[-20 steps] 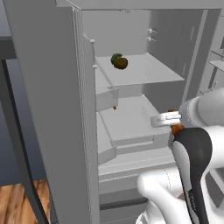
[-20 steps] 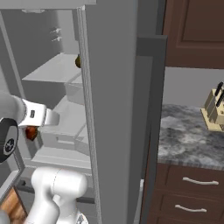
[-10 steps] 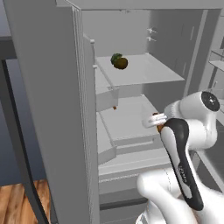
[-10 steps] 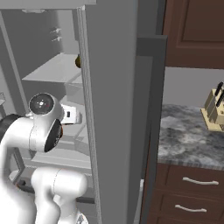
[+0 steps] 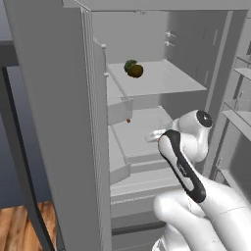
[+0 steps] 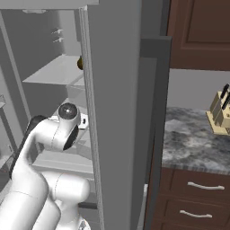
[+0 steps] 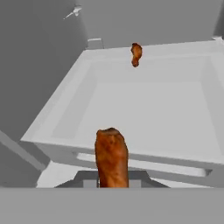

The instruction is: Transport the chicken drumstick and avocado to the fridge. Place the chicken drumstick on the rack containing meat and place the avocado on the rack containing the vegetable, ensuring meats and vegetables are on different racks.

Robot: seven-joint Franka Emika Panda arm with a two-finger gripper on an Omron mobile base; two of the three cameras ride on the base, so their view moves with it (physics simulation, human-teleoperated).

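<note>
My gripper (image 7: 112, 180) is shut on the chicken drumstick (image 7: 111, 159), an orange-brown piece that rises between the jaws. It hangs at the front edge of the fridge's lower shelf (image 7: 148, 105). A small piece of meat (image 7: 136, 54) lies at the back of that shelf, also seen as an orange speck (image 5: 128, 120). In the left base view the gripper (image 5: 153, 136) reaches over this lower shelf (image 5: 139, 128). On the higher shelf (image 5: 162, 81) the avocado (image 5: 137, 71) lies against the dark green vegetable (image 5: 129, 65).
The open fridge door (image 5: 49, 98) stands close on the arm's left, and another door panel (image 6: 112, 90) hides much of the interior from the right. Drawers (image 5: 142, 179) sit below the lower shelf. A stone counter (image 6: 193, 139) with a knife block (image 6: 221, 114) lies to the right.
The arm has swung left and forward into the fridge, carrying the drumstick from beside the right door bins to the front of the lower shelf. The jaws stayed shut.
</note>
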